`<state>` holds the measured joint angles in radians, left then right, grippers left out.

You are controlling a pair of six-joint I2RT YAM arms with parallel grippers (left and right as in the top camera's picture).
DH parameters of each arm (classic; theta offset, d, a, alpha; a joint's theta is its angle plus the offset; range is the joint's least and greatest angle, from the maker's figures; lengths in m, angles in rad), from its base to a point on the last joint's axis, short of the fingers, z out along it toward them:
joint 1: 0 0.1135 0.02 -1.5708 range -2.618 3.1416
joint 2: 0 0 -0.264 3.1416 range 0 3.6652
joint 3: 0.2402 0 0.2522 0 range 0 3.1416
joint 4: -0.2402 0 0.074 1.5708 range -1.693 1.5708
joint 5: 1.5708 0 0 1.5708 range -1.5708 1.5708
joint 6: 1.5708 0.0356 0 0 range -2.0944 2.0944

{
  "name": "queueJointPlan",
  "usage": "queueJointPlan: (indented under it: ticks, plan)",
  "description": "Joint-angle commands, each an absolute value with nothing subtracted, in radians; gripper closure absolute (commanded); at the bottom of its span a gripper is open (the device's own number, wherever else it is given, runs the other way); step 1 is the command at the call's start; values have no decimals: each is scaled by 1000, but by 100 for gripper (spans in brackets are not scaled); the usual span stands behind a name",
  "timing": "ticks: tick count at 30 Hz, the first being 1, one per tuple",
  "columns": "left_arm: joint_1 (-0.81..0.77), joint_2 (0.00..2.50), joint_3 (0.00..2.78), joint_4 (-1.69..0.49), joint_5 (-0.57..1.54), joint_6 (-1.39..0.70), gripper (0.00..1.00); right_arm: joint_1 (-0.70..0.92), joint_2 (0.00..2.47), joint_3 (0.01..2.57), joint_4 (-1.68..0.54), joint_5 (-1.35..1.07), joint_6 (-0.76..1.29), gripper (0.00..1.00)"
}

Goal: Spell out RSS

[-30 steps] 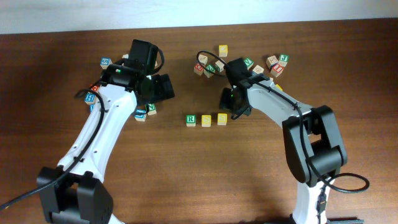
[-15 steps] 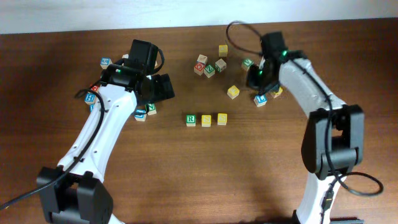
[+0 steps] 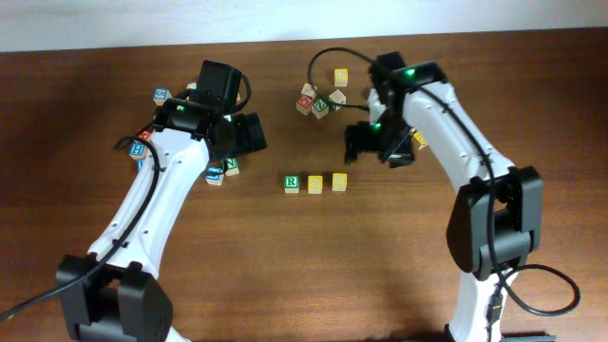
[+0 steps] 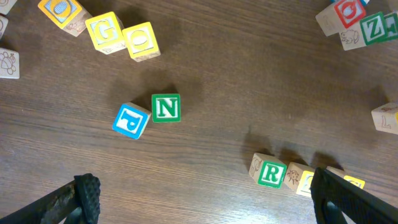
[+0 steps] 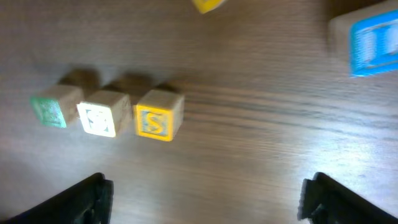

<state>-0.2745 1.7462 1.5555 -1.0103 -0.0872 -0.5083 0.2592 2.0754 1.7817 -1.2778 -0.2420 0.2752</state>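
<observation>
Three cubes stand in a row mid-table: the green R cube [image 3: 292, 182], a yellow cube [image 3: 315, 182] and a second yellow cube [image 3: 339, 181], the last marked S [image 5: 157, 121]. In the left wrist view the R cube [image 4: 272, 173] shows, with one yellow cube [image 4: 305, 182] beside it and the other partly behind a finger. My right gripper [image 3: 377, 146] hovers behind and right of the row, open, with bare wood between its fingers [image 5: 205, 193]. My left gripper [image 3: 249, 133] stays open left of the row, also over bare wood [image 4: 205, 199].
Loose cubes [image 3: 216, 174] lie at the back centre [image 3: 321, 103] and beside the left arm. A green N cube [image 4: 166, 107] and a blue P cube [image 4: 131, 121] sit together, with yellow cubes [image 4: 142, 40] behind them. A blue cube [image 5: 375, 43] lies near the right gripper.
The right gripper left the row's right end, swung to the back right, then came back left toward the row and went from shut to open. The left arm has not moved.
</observation>
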Motion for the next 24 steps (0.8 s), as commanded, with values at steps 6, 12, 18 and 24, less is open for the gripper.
queueJointPlan:
  ticks: [6,12,18,24]
  plan:
    - [-270,1718,1552,-1012,-102,-503,1,222,2065,1861,-1390,-254,211,55]
    - [-270,1718,1552,-1004,-70,-511,1,170,2065,1874,-1423,-252,104,71]
    - [-272,1728,1552,-1002,17,-510,1,154,2066,1867,-1374,-251,104,71]
    - [-286,1799,1488,-1022,-34,-510,26,173,2068,1840,-1334,-251,105,71]
